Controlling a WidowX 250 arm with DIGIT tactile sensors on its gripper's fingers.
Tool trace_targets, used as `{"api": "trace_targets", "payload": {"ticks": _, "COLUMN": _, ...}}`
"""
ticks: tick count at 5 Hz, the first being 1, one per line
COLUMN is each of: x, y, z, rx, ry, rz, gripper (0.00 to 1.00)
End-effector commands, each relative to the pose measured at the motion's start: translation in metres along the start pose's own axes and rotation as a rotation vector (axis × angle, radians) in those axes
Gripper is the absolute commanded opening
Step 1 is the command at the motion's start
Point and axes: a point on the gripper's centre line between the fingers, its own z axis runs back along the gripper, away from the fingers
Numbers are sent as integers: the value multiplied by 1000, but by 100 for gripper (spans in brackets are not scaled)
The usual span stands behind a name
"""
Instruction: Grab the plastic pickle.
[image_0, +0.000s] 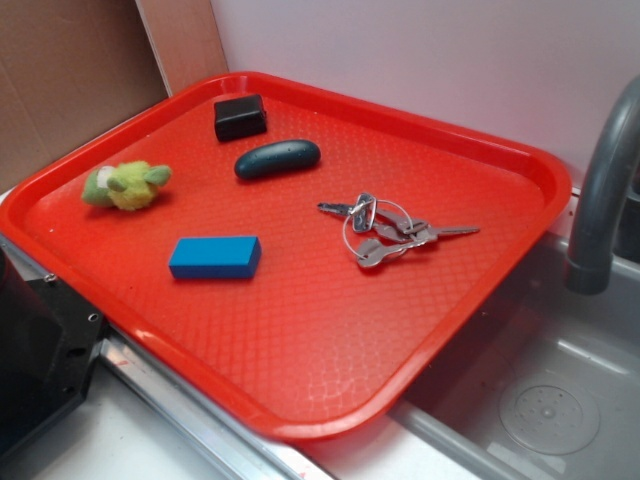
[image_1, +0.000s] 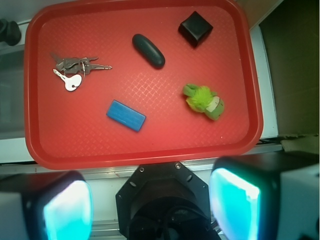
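Note:
The plastic pickle (image_0: 277, 159) is a dark teal oblong lying flat on the red tray (image_0: 300, 330), towards the back. In the wrist view the pickle (image_1: 148, 50) lies in the upper middle of the tray (image_1: 165, 140). My gripper (image_1: 151, 207) is open, its two cyan pads (image_1: 67, 210) wide apart at the bottom of the wrist view. It is high up, over the black robot base (image_1: 165, 190), outside the tray's near rim and far from the pickle. It holds nothing. The gripper does not show in the exterior view.
On the tray are a black block (image_0: 240, 117) behind the pickle, a fuzzy green plush toy (image_0: 127, 185), a blue block (image_0: 215, 257) and a bunch of keys (image_0: 385, 228). A grey faucet (image_0: 600, 190) and sink (image_0: 540, 400) are to the right.

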Motion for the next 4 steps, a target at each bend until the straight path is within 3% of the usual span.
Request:
{"api": "trace_targets", "payload": {"ticks": 1, "x": 0, "y": 0, "z": 0, "rx": 0, "ry": 0, "rz": 0, "gripper": 100}}
{"api": "trace_targets", "payload": {"ticks": 3, "x": 99, "y": 3, "z": -22, "rx": 52, "ry": 45, "rz": 109, "gripper": 100}}
{"api": "trace_targets", "payload": {"ticks": 4, "x": 147, "y": 10, "z": -47, "rx": 79, "ry": 55, "rz": -26, "gripper": 100}}
